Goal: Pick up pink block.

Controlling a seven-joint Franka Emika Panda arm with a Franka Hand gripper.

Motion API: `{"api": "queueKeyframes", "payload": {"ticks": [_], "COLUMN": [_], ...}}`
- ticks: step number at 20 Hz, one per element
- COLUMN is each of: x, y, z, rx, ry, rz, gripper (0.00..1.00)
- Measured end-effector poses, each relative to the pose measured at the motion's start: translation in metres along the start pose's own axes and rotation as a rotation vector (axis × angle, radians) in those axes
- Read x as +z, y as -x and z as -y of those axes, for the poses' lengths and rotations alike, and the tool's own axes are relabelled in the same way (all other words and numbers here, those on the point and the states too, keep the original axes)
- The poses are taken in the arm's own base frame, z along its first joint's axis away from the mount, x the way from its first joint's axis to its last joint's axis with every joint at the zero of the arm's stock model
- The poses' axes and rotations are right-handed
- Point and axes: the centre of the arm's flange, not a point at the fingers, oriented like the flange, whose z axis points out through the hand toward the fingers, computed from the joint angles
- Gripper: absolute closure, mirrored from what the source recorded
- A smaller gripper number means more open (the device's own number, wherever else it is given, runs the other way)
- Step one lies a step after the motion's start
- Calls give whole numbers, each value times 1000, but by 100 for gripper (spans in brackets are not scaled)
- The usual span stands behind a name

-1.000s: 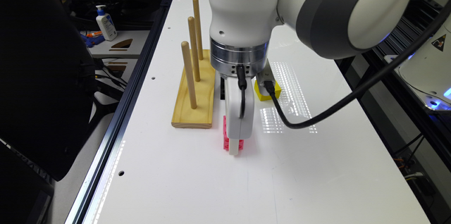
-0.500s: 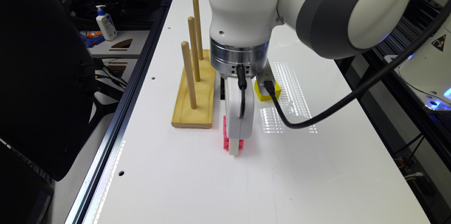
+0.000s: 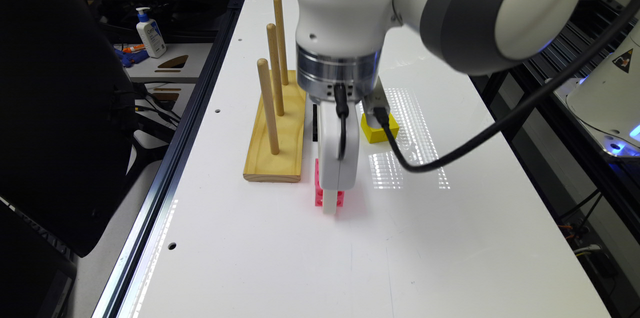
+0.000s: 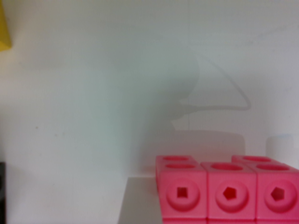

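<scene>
While the gripper (image 3: 329,203) sits low over the pink block (image 3: 318,193) on the white table (image 3: 280,258), its jaws are set to close. Wooden peg rack (image 3: 277,133) just beside; yellow cube (image 3: 380,130) farther back.

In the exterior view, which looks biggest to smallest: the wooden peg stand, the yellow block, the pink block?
1. Wooden peg stand, clearly largest.
2. Yellow block and pink block: unsure. Both look small, and the gripper and arm cover parts of each.
</scene>
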Motion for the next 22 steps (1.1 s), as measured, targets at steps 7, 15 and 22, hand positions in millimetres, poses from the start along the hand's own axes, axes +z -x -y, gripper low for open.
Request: {"api": "queueKeyframes", "payload": {"ticks": [7,15,22], "x": [-27,-87,-136], "y": [1,9,18], "z": [3,5,5], "rx": [-3,-3,-4], "ry": [9,22,25], "rz": [-9,-31,-53], "gripper": [100,100,100]}}
